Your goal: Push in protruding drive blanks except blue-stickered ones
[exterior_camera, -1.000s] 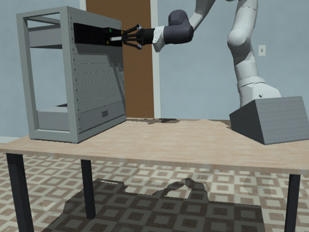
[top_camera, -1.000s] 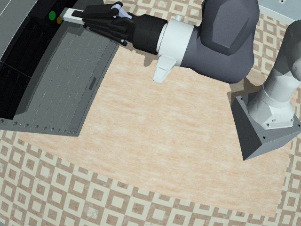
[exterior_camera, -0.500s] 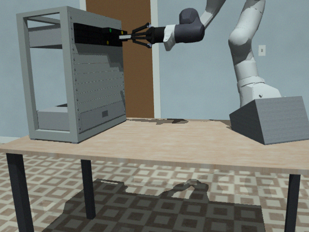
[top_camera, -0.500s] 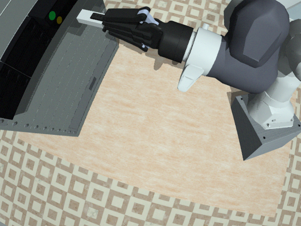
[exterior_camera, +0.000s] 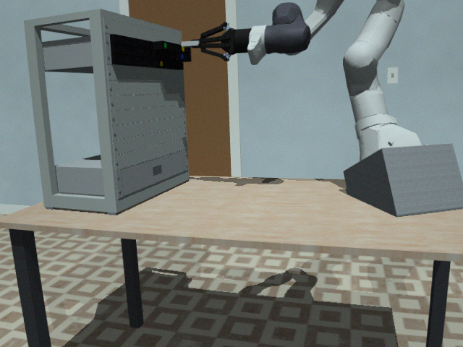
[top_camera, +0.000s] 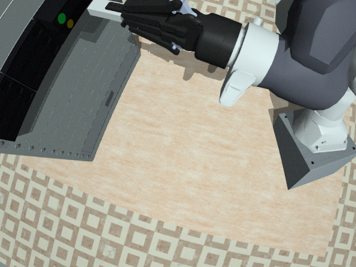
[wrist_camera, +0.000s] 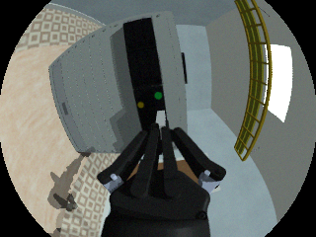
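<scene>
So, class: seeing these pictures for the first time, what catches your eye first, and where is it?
The grey rack at the table's left end, with a black band of drive bays across its top front carrying green and yellow stickers. Then the arm reaching in from the right, its gripper with fingers shut on a pale stick, near the rack's top corner.

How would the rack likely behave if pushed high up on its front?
The rack is likely stiff, a boxy frame. It probably tips or slides easily: it stands tall and mostly hollow on the table, and the shut gripper is level with its top.
</scene>
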{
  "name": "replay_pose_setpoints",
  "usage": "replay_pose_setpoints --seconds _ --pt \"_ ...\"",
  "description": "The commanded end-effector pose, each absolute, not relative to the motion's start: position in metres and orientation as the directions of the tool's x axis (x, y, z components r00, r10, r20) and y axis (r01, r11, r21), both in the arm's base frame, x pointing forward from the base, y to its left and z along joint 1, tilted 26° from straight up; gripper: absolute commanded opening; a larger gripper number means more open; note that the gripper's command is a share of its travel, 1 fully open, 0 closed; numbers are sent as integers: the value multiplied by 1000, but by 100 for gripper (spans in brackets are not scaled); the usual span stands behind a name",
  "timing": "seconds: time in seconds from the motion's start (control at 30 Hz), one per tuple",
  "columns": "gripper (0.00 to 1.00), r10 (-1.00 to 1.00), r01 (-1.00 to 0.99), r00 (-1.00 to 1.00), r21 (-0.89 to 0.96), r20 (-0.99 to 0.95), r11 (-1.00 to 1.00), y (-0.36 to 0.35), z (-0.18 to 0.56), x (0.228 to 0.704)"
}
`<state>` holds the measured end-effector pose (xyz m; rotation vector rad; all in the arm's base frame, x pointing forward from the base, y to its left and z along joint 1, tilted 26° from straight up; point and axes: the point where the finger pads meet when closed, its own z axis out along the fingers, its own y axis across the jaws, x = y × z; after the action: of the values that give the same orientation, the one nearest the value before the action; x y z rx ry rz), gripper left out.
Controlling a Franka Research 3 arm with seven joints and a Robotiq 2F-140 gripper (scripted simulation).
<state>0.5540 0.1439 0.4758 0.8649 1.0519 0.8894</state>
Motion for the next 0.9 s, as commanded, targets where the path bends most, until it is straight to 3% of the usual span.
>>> replay_pose_setpoints --seconds 0.0,0.3,0.87 --pt "0 901 -156 243 902 -360 402 143 472 557" --pt "0 901 -156 243 902 -360 402 137 480 589" --pt "0 901 -156 243 902 -360 402 137 480 591"
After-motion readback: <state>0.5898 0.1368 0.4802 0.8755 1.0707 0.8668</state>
